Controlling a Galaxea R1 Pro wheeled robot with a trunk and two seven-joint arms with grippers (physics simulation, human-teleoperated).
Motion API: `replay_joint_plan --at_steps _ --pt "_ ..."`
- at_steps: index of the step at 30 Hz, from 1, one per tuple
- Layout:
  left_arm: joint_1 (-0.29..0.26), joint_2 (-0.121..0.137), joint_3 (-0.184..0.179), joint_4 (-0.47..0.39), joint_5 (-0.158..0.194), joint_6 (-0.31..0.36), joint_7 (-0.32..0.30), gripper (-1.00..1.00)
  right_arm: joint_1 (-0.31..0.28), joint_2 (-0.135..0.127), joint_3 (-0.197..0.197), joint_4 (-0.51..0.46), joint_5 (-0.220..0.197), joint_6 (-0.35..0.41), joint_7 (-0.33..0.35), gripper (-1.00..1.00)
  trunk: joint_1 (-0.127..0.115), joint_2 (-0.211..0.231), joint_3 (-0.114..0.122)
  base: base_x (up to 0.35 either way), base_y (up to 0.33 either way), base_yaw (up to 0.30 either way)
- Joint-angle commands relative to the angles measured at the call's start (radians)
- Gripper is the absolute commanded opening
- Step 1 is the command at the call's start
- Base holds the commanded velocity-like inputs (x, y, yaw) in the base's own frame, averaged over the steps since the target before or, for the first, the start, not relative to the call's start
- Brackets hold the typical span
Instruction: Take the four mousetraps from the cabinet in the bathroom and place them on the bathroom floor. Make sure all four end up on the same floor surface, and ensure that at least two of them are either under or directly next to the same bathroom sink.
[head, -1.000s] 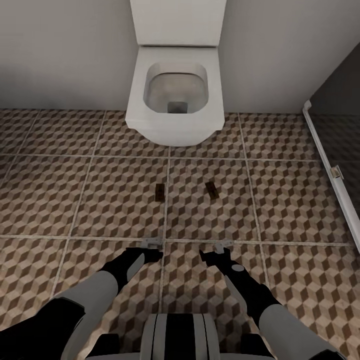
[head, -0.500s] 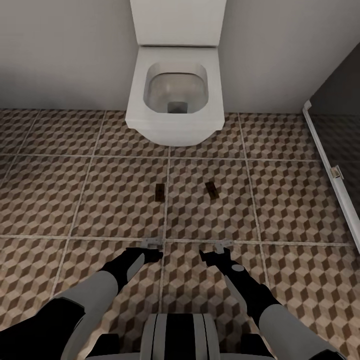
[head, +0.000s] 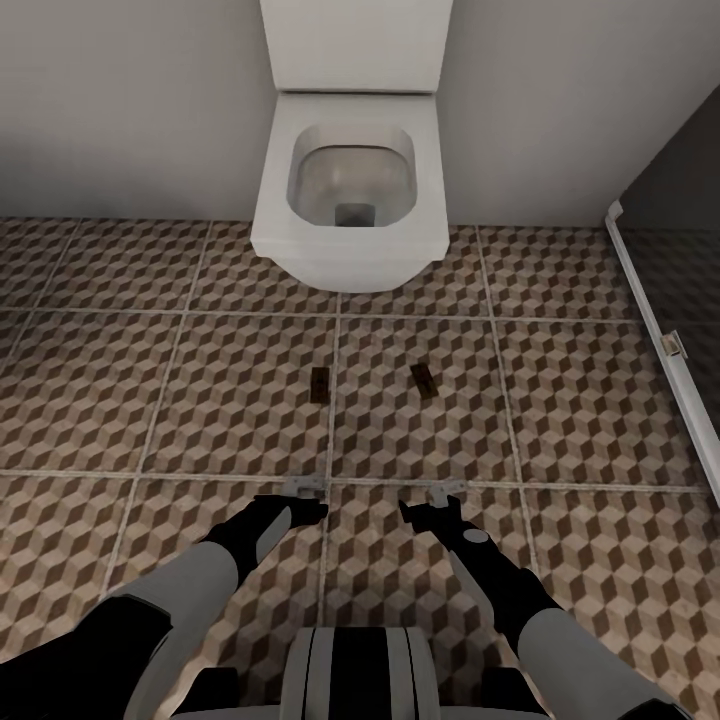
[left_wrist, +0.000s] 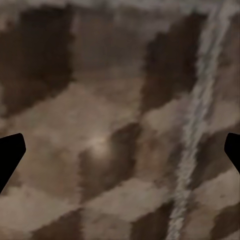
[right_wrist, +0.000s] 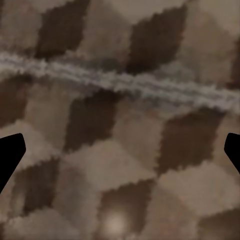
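Two mousetraps lie flat on the bathroom floor (head: 150, 400) in front of a white toilet (head: 350, 215): the left mousetrap (head: 320, 383) sits just beside a grout line, and the right mousetrap (head: 423, 379) lies near it on the adjacent tile. The left gripper (head: 303, 487) and right gripper (head: 447, 490) hang low over the tiles, nearer the robot than the traps and apart from them. In both wrist views the fingertips (left_wrist: 10, 155) (right_wrist: 10, 155) stand spread wide at the picture edges with nothing between them.
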Motion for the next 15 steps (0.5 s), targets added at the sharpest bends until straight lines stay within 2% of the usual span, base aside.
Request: replay_joint_plan --at_steps 1,5,15 --pt "0.0 0.001 -0.008 -0.002 0.01 0.005 0.006 1.0 0.0 -0.001 0.002 -0.001 -0.009 0.004 0.001 1.0 0.0 0.0 0.0 0.0 0.0 0.0" --pt "0.0 0.0 -0.008 -0.001 0.01 0.005 0.006 1.0 0.0 -0.001 0.002 -0.001 -0.009 0.004 0.001 1.0 0.0 0.0 0.0 0.0 0.0 0.0" --pt "0.0 -0.008 -0.008 0.0 0.01 0.006 0.006 1.0 0.0 -0.001 0.003 -0.001 -0.009 0.004 0.001 1.0 -0.005 0.002 0.038 0.0 0.0 0.0"
